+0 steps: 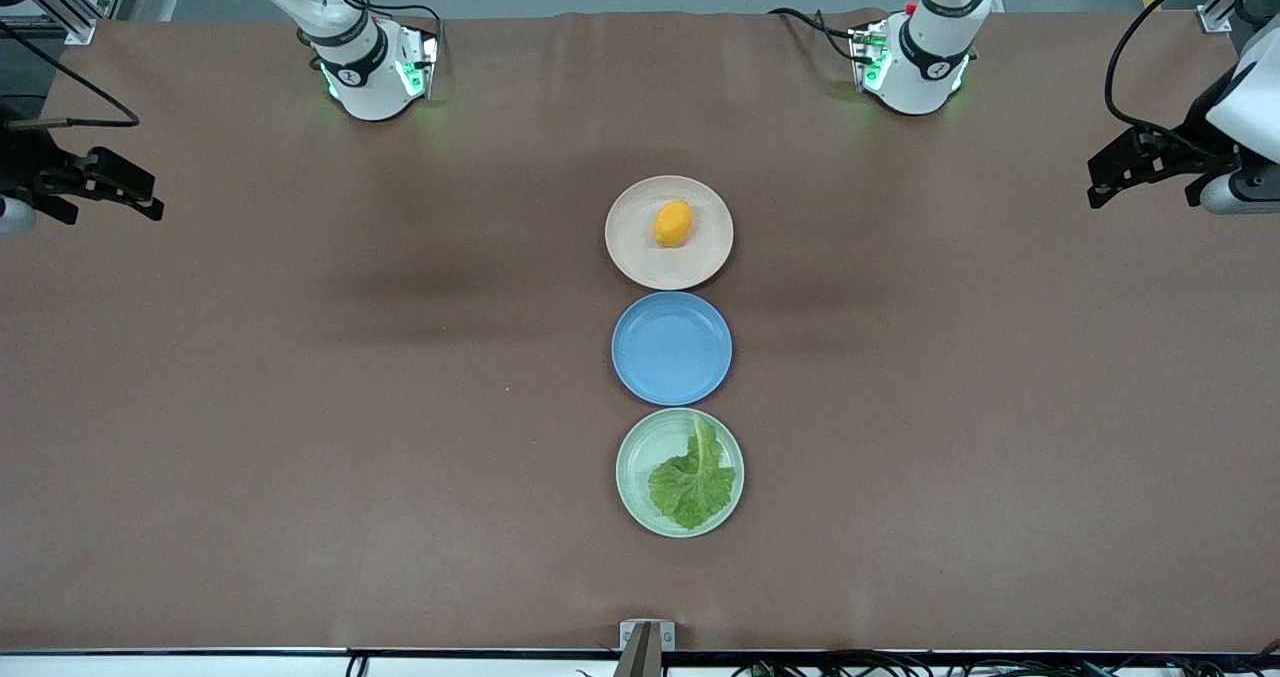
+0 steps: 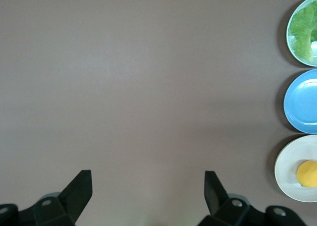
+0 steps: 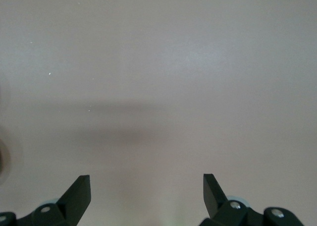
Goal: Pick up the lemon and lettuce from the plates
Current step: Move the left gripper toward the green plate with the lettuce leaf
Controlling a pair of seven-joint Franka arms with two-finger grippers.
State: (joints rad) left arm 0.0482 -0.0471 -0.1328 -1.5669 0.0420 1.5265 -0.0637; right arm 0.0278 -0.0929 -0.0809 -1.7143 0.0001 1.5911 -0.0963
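Observation:
A small yellow-orange lemon [image 1: 673,223] [image 2: 307,173] lies on the pale beige-pink plate [image 1: 625,247] [image 2: 285,171], the plate farthest from the front camera. A crinkled green lettuce [image 1: 692,482] [image 2: 302,30] leaf lies on the mint green plate [image 1: 640,462] [image 2: 289,35], the nearest one. My left gripper [image 1: 1098,185] [image 2: 147,175] hangs open over bare table at the left arm's end, well apart from the plates. My right gripper [image 1: 152,197] [image 3: 146,178] hangs open over bare table at the right arm's end. Both hold nothing.
A blue plate [image 1: 672,347] [image 2: 302,102] with nothing on it sits between the other two in one row at mid-table. A brown cover [image 1: 300,407] spans the table. A small metal bracket [image 1: 647,642] stands at the nearest edge.

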